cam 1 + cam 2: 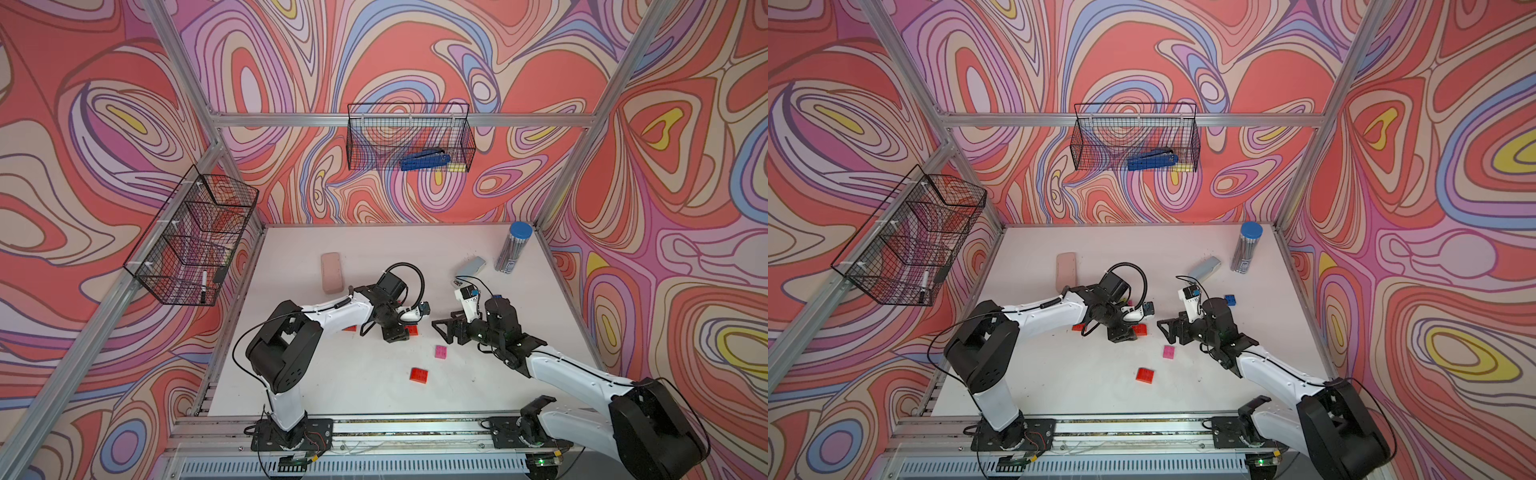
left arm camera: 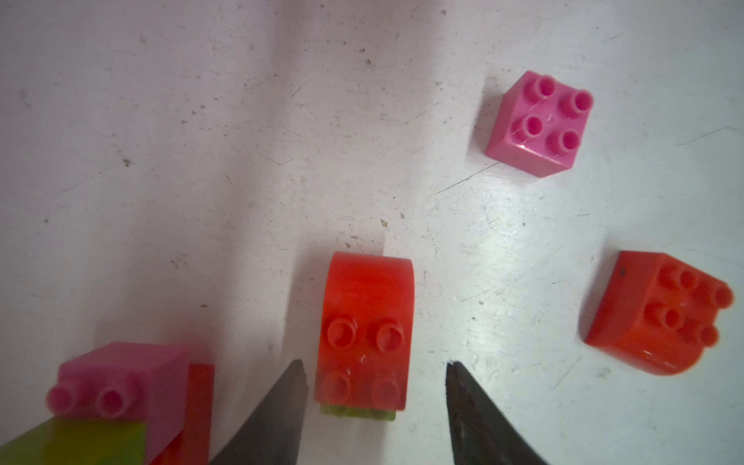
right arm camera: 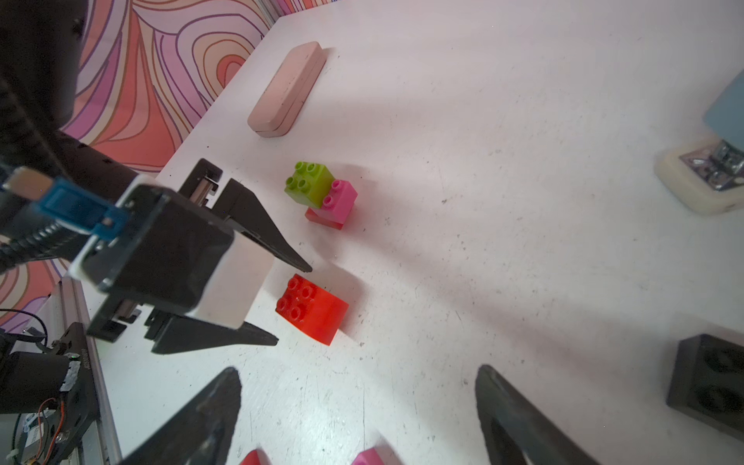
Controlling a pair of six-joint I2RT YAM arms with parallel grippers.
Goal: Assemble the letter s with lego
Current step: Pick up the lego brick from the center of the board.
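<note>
The scuffed white table [image 1: 374, 399] carries a pink oblong case [image 1: 331, 273] toward its upper left, a pale blue-grey stapler [image 1: 471, 266] and a blue-capped pencil tube [image 1: 513, 249] at upper right, a loose pink brick [image 1: 441, 351] and a red brick [image 1: 419, 375] lower centre, a blue brick [image 1: 1230, 300] right of centre

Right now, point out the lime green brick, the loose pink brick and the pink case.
lime green brick [image 3: 309, 183]: right wrist view, its studded top.
loose pink brick [image 2: 541, 116]: left wrist view, its studded top.
pink case [image 3: 286, 90]: right wrist view, middle of its lid.
</note>
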